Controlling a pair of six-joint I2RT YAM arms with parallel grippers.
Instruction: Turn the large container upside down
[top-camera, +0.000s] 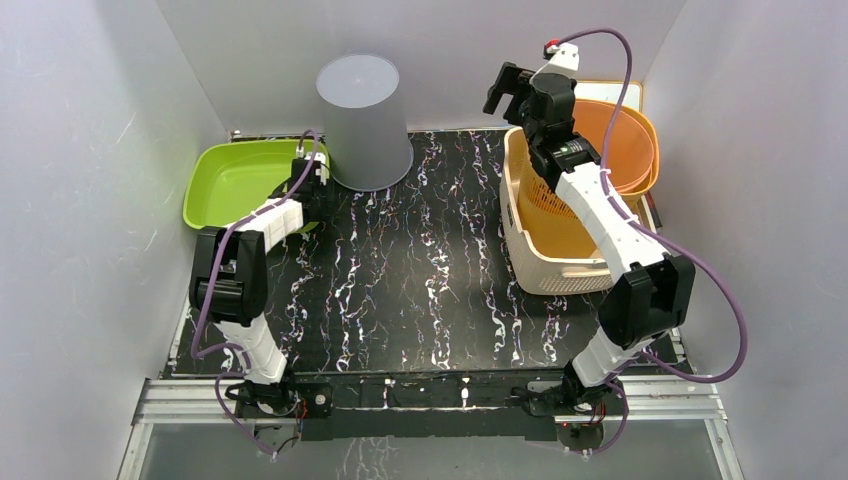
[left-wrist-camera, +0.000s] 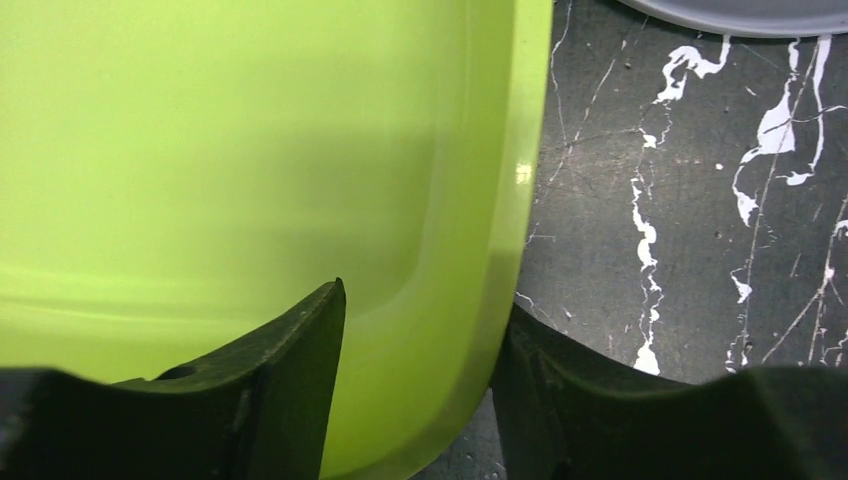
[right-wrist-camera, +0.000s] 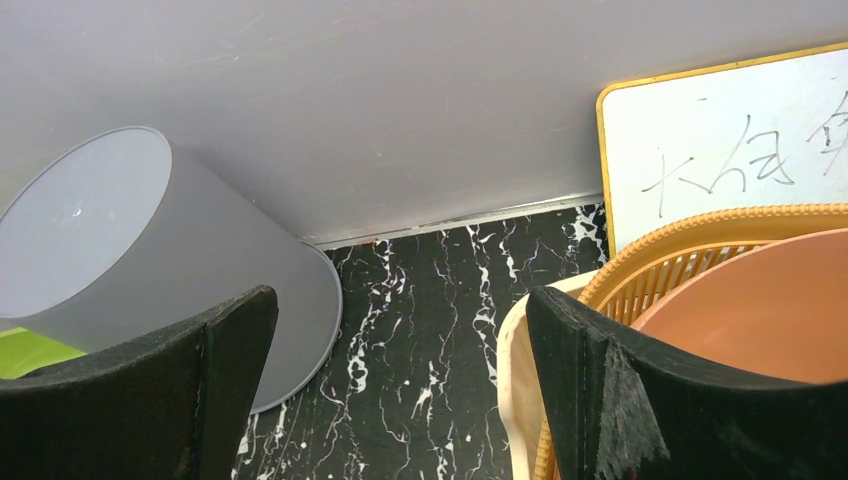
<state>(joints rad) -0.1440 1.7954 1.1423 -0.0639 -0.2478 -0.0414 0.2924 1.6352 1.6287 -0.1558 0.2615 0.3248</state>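
The large grey container (top-camera: 362, 120) stands at the back of the table with its closed base on top and its wide rim down; it also shows in the right wrist view (right-wrist-camera: 150, 230). My left gripper (top-camera: 312, 190) is at the right rim of a green basin (top-camera: 232, 180). In the left wrist view the gripper (left-wrist-camera: 420, 340) has one finger inside the basin (left-wrist-camera: 250, 150) and one outside, closing on its rim. My right gripper (top-camera: 508, 92) is open and empty, raised to the right of the grey container (right-wrist-camera: 400, 340).
A cream slotted basket (top-camera: 555, 240) holds an orange basket and bowl (top-camera: 620, 140) at the right. A whiteboard (right-wrist-camera: 720, 150) leans on the back wall behind them. White walls close in the black marbled table (top-camera: 420, 280) on three sides.
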